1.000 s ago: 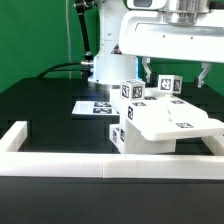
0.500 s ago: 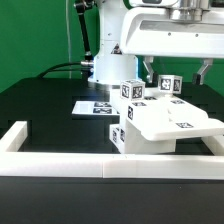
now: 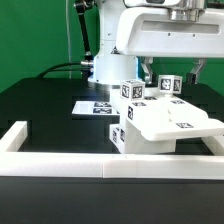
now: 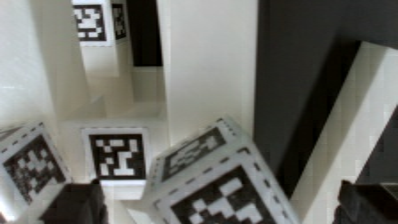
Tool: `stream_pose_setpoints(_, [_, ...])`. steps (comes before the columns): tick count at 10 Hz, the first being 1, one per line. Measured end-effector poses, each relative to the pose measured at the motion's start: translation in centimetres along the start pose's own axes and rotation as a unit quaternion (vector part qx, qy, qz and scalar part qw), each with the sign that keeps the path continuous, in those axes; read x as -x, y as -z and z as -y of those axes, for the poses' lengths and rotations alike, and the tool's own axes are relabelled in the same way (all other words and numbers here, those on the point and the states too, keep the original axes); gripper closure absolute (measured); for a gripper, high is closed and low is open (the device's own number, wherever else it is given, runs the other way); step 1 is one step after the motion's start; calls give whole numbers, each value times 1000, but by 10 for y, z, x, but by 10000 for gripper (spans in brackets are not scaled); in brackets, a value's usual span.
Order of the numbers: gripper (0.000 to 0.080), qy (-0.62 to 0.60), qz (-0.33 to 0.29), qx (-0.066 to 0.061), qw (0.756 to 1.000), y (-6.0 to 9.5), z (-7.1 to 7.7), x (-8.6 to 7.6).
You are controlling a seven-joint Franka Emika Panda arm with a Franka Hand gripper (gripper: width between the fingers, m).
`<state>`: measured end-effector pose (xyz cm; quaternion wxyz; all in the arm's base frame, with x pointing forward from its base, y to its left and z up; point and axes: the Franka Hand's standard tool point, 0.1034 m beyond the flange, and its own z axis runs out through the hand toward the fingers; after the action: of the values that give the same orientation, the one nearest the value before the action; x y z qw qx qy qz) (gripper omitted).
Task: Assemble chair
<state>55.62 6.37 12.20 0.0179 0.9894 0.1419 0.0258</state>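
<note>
The partly built white chair stands on the black table at the exterior view's right. Its flat panel lies tilted on top, and two tagged small cubes sit behind it. My gripper hangs just above those cubes, open wide, with one dark finger on each side and nothing held. In the wrist view the gripper is open over the chair's tagged white pieces, close below. Its fingers show dark at the frame's edge.
The marker board lies flat on the table at the exterior view's left of the chair. A low white border wall runs along the front and left edges. The white robot base stands behind.
The hand has shifted very slightly above the chair. The jaws stay open, and the chair pieces have not moved.
</note>
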Motion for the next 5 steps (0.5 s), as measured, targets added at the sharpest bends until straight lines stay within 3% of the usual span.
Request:
stream_pose_setpoints(2, [151, 69, -3, 1, 998, 0, -4, 1])
stream_pose_setpoints(5, [162, 73, -3, 1, 997, 0, -5, 1])
